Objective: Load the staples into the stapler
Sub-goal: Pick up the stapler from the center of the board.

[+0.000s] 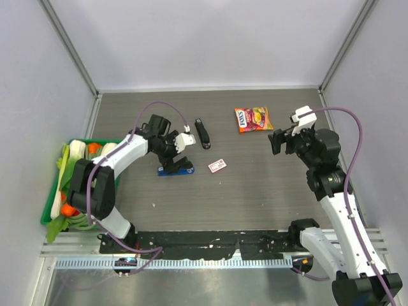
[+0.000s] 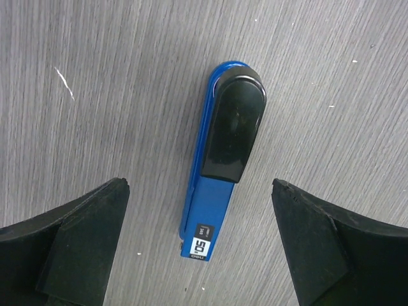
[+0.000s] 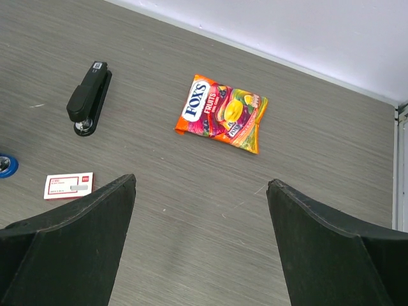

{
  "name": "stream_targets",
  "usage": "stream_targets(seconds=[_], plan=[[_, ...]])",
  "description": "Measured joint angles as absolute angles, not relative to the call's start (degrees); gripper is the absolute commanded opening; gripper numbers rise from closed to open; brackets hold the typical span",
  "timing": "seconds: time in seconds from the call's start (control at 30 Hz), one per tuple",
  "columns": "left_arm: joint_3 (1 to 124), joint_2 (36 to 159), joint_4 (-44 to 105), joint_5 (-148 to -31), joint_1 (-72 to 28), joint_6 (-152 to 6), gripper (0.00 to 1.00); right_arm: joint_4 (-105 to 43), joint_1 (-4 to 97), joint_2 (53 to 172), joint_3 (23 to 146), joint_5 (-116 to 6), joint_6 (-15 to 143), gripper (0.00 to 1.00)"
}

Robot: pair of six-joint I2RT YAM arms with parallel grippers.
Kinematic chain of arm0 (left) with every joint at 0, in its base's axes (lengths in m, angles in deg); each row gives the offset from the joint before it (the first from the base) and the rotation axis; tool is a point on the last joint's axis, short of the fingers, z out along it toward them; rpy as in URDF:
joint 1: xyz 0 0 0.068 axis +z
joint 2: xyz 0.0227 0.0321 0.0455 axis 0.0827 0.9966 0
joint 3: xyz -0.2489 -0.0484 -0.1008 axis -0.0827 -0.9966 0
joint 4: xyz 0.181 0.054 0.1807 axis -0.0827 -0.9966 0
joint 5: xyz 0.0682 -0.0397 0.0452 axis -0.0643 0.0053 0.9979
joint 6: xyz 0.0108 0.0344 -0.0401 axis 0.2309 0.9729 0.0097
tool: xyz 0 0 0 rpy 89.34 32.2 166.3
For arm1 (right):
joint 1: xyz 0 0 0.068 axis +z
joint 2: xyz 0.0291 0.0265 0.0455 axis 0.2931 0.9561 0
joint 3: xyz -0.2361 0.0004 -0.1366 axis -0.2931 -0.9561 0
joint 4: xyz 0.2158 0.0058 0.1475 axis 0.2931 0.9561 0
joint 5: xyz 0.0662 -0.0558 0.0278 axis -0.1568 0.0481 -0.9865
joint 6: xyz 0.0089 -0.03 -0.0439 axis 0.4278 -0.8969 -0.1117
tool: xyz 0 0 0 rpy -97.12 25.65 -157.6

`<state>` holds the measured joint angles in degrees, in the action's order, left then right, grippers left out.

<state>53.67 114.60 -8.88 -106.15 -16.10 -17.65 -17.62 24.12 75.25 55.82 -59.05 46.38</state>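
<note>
The all-black stapler (image 1: 203, 134) lies shut on the table at centre back; it also shows in the right wrist view (image 3: 89, 99). A small white-and-red staples box (image 1: 217, 166) lies closed in front of it and shows in the right wrist view too (image 3: 69, 185). No loose staple strips are visible. My left gripper (image 1: 173, 155) is open and hovers over a blue stapler with a black top (image 2: 220, 159), which lies between its fingers (image 2: 83, 242) without touching them. My right gripper (image 1: 278, 141) is open and empty, above bare table right of the box (image 3: 201, 182).
An orange snack bag (image 1: 253, 119) lies at the back, near the right gripper; it shows in the right wrist view (image 3: 223, 113). A green tray (image 1: 48, 205) of vegetables sits at the left edge. Grey walls enclose the table.
</note>
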Motion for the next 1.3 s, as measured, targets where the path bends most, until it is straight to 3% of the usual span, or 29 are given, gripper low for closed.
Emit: stream_targets(seconds=[0.3, 0.5, 0.6, 0.67, 0.9, 1.03, 1.3], plan=[[57.1, 119.7, -10.3, -107.2, -16.5, -16.1, 1.0, -17.5, 25.3, 75.7, 55.8, -58.4, 45.3, 0.89], [57.1, 121.0, -10.6, -107.5, -16.9, -16.8, 0.8, -17.5, 27.1, 76.3, 55.8, -57.0, 44.7, 0.89], [57.0, 121.5, -10.6, -107.5, -17.0, -17.4, 0.59, -17.5, 27.5, 76.5, 55.8, -56.4, 44.3, 0.89], [57.1, 121.7, -10.6, -107.5, -17.0, -17.7, 0.56, -17.5, 27.5, 76.6, 55.8, -56.1, 44.2, 0.89], [57.0, 121.7, -11.0, -108.0, -17.0, -18.3, 0.12, -17.5, 27.6, 76.6, 55.8, -55.8, 44.0, 0.89], [57.1, 121.7, -11.0, -108.1, -17.0, -19.0, 0.01, -17.6, 27.9, 76.9, 55.8, -55.7, 44.0, 0.89], [56.8, 118.3, -11.6, -108.5, -17.1, -20.4, 0.0, -16.4, 28.6, 77.4, 55.0, -60.0, 42.7, 0.89]])
